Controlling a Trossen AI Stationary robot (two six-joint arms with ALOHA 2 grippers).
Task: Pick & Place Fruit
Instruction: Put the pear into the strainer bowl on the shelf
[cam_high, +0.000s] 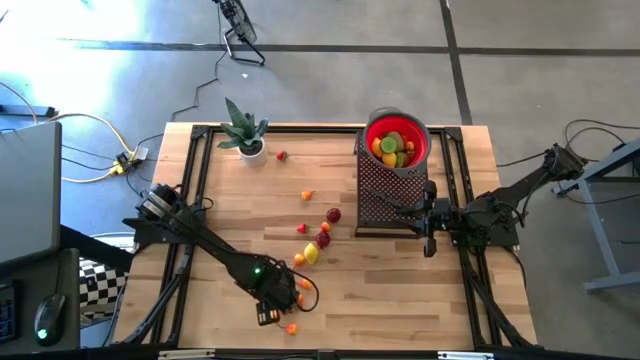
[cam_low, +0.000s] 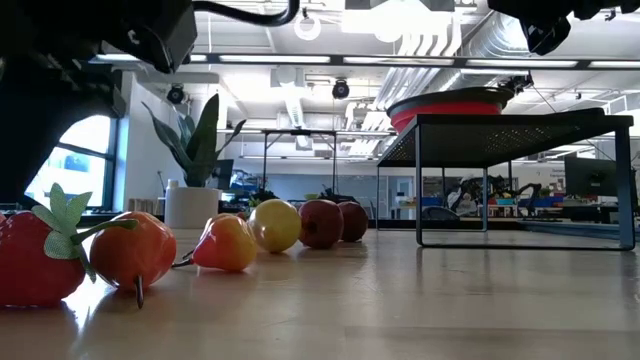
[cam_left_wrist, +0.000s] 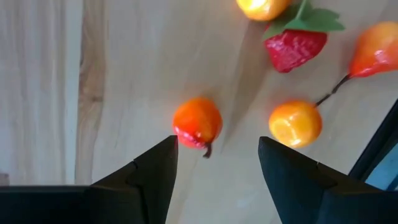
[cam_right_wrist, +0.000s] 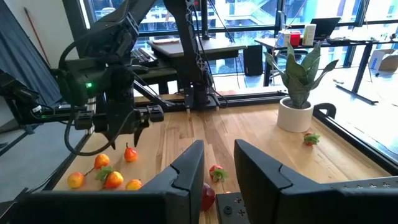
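Observation:
Small toy fruits lie scattered on the wooden table (cam_high: 400, 290). More fruit fills the red bowl (cam_high: 420, 150), which sits on a black mesh stand (cam_high: 385, 195). My left gripper (cam_left_wrist: 217, 155) hangs open, pointing down over the near-left part of the table. An orange-red fruit (cam_left_wrist: 197, 121) lies on the wood just beyond the gap between its fingers, untouched. An orange fruit (cam_left_wrist: 295, 123), a strawberry (cam_left_wrist: 295, 46) and a pear-shaped fruit (cam_left_wrist: 373, 50) lie close by. My right gripper (cam_right_wrist: 219, 155) waits level beside the stand, its fingers nearly closed with the stand's edge between them.
A potted green plant (cam_high: 243, 135) stands at the far left of the table. A loose cluster of fruit (cam_high: 320, 235) lies mid-table, with a lone strawberry (cam_high: 283, 155) near the plant. Black rails (cam_high: 190, 190) run along the table's sides.

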